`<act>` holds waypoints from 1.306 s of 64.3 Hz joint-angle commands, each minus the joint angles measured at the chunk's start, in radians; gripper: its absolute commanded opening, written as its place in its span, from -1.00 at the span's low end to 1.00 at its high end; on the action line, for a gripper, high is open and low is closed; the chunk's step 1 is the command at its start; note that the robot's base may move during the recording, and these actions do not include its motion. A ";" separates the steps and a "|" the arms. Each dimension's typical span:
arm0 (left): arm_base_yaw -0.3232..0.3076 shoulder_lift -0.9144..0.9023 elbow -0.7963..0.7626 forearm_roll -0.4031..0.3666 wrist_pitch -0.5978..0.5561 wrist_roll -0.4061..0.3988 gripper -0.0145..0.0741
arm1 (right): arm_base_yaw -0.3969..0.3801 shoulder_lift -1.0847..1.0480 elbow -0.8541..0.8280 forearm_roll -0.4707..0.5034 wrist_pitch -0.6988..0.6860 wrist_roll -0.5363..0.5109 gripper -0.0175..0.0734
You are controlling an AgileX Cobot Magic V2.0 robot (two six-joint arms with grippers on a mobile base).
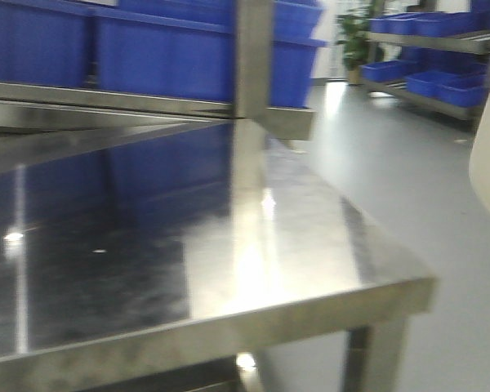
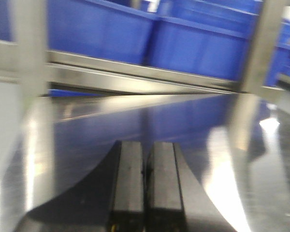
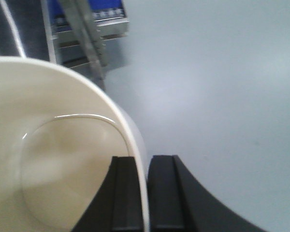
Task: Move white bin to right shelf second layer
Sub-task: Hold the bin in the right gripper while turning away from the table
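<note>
Slippage is risked: the small cream-white glossy plastic bin (image 3: 53, 159) is pinched only at its rim by the almost closed right fingers (image 3: 163, 193), beyond the right edge of the mirror-like steel worktop (image 1: 310, 245). The left fingers (image 2: 128, 183), over that worktop, are pressed together, empty.

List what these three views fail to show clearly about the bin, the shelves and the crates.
- Cream-white glossy plastic bin: right wrist view, cut off by left and bottom edges.
- Blue plastic crates: front view, walls hide contents.
- Distant steel rack: front view, blurred, tiers unclear.
</note>
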 commanded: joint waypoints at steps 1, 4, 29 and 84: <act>-0.005 -0.018 0.028 -0.001 -0.083 -0.005 -0.48 | -0.006 -0.001 -0.030 -0.002 -0.065 -0.005 -0.47; -0.005 -0.018 0.028 -0.001 -0.083 -0.005 -0.48 | -0.006 -0.001 -0.030 -0.002 -0.065 -0.005 -0.47; -0.005 -0.018 0.028 -0.001 -0.083 -0.005 -0.48 | -0.006 -0.001 -0.030 -0.002 -0.065 -0.005 -0.47; -0.005 -0.018 0.028 -0.001 -0.083 -0.005 -0.48 | -0.006 -0.001 -0.030 -0.002 -0.065 -0.005 -0.47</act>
